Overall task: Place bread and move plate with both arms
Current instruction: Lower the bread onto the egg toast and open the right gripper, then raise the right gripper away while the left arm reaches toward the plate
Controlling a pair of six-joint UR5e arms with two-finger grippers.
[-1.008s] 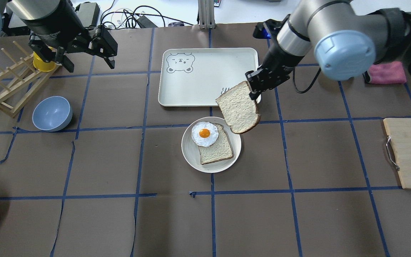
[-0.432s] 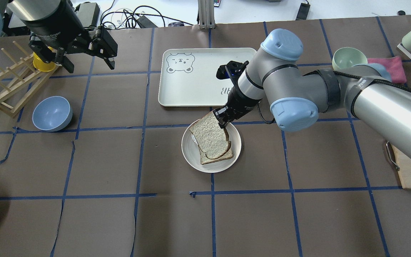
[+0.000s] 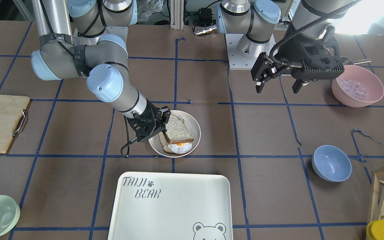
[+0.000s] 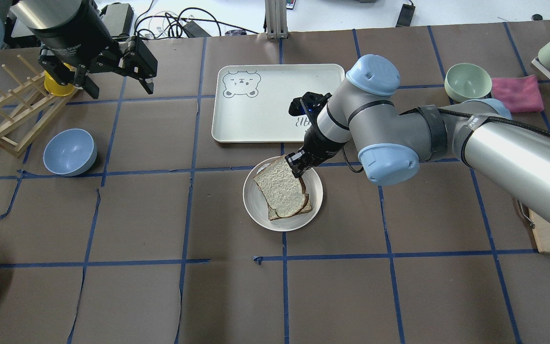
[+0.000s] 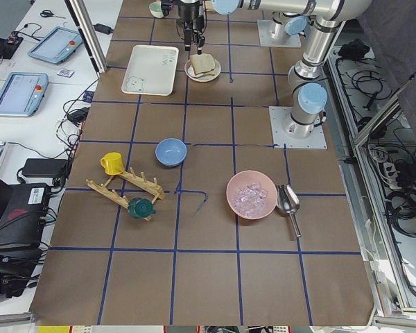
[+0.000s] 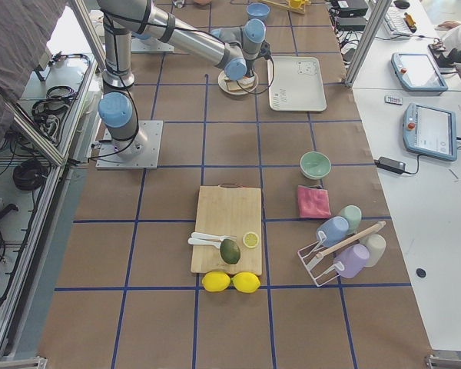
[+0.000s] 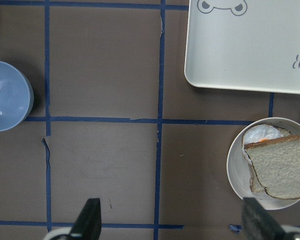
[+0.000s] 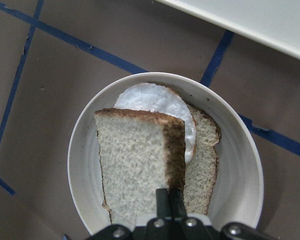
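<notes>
Bread [image 4: 277, 184] has come down from the tray [image 4: 256, 119] edge onto the plate [image 4: 258, 215], tilted over the fried egg [image 8: 150, 100]; right pincer [image 4: 300, 173] clamped on its crust. Left pincer [image 4: 120, 88] spread wide, empty, above the brown-papered counter [image 4: 399, 296].

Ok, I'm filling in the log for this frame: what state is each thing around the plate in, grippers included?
plate: on the table, ungripped
lower bread slice: flat on the plate
fried egg: on the lower slice, mostly covered
bread: over the egg, crust edge gripped, not released
right gripper: shut on the bread
left gripper: open, holding nothing
</notes>
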